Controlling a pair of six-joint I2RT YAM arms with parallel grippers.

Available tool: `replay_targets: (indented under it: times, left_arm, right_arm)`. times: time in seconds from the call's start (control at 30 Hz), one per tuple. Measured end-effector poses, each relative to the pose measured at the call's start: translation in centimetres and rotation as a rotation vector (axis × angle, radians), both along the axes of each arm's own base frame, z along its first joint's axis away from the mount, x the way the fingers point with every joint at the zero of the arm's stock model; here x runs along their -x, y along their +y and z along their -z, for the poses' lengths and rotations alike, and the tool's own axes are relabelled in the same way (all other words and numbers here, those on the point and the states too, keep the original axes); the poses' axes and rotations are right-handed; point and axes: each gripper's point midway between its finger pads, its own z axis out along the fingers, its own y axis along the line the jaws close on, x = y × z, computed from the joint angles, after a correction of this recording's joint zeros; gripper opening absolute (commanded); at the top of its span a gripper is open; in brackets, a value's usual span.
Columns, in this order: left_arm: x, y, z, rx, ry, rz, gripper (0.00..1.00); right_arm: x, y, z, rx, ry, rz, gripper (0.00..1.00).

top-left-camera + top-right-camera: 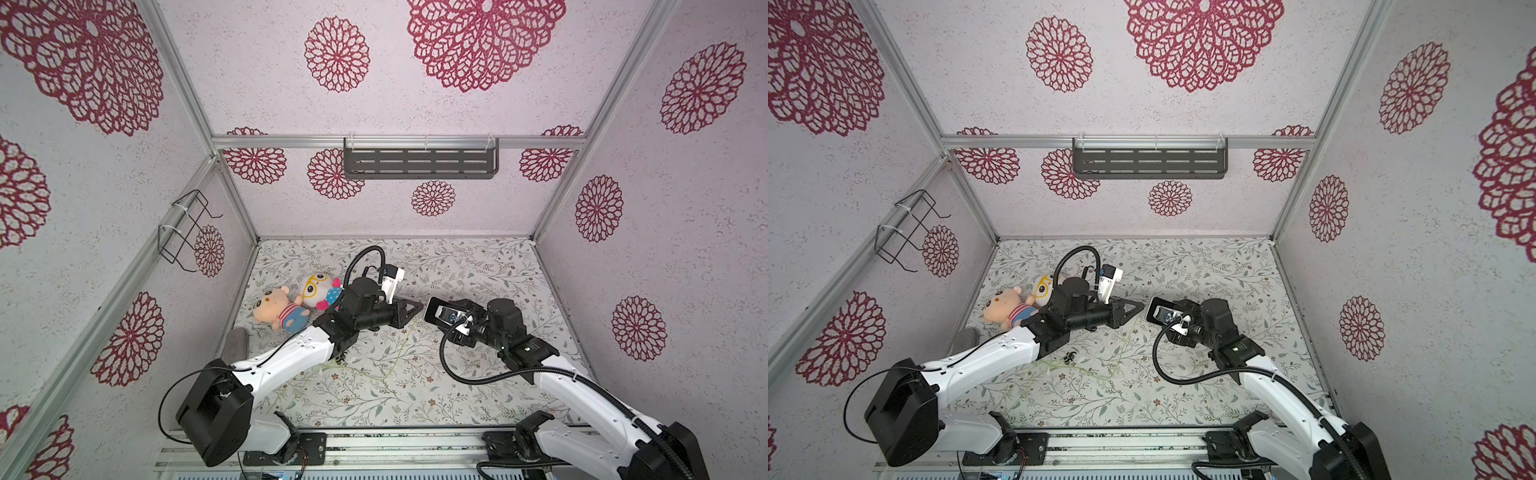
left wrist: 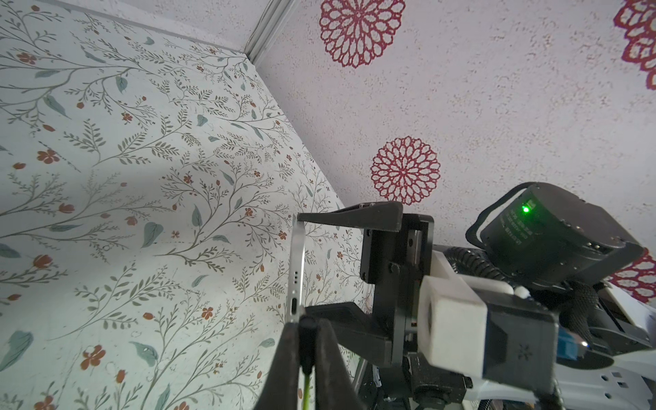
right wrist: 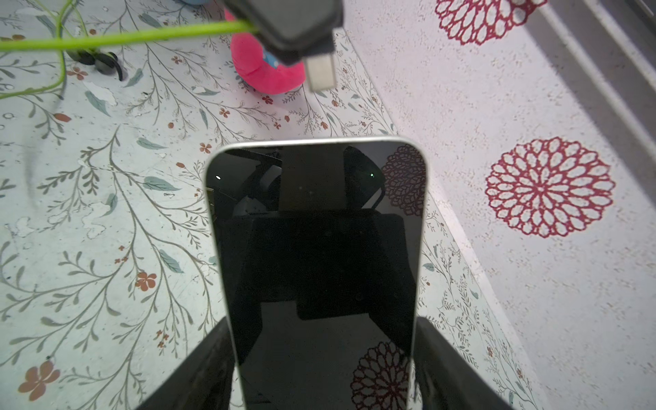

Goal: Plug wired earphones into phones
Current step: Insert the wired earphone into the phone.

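L gripper [image 2: 307,333] was pinched shut on the small dark plug [image 3: 321,72] of the wired earphones [image 3: 103,62], thin yellow-green cable [image 3: 142,35] trailing to the floral table [image 3: 106,213]. R gripper [image 3: 319,326] clamped the phone [image 3: 316,248] across its width: glossy black glass, silver rim. Plug's metal tip pointed approx. along phone's long axis, just short of the port [image 2: 294,305], not touching. R arm looked the one to close the gap.

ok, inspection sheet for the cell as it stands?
Surface: floral-print table top.
Job's things: phone held off it; plug just short of the port, not inserted; green cable trails to the table, earbuds lie there.
Clutter: pink-faced plush, glasses plush, left side.
Grippers: left gripper shut on plug; right gripper grips phone by its long edges.
Cables: black arm hose loops beside the right arm.
Surroundings: patterned walls, slotted shelf, wire rack.
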Motion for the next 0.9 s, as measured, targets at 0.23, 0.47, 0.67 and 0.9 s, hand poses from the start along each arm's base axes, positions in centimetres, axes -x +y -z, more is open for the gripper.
replay_targets:
  times: [0.23, 0.47, 0.67, 0.9]
  left_arm:
    - [0.05, -0.05, -0.07, 0.003, -0.002, 0.004, 0.00]
    - [0.24, -0.17, -0.18, 0.008, -0.002, 0.017, 0.00]
    - [0.31, -0.22, -0.17, 0.006, -0.005, 0.020, 0.00]
    - [0.35, -0.24, -0.16, 0.005, -0.006, 0.023, 0.00]
  right_arm:
    - [0.25, 0.49, -0.20, -0.007, -0.006, -0.019, 0.58]
    - [0.31, 0.63, -0.27, -0.008, -0.009, -0.023, 0.58]
    - [0.33, 0.55, -0.38, -0.008, -0.013, -0.021, 0.58]
    - [0.39, 0.50, -0.72, -0.013, -0.022, -0.020, 0.58]
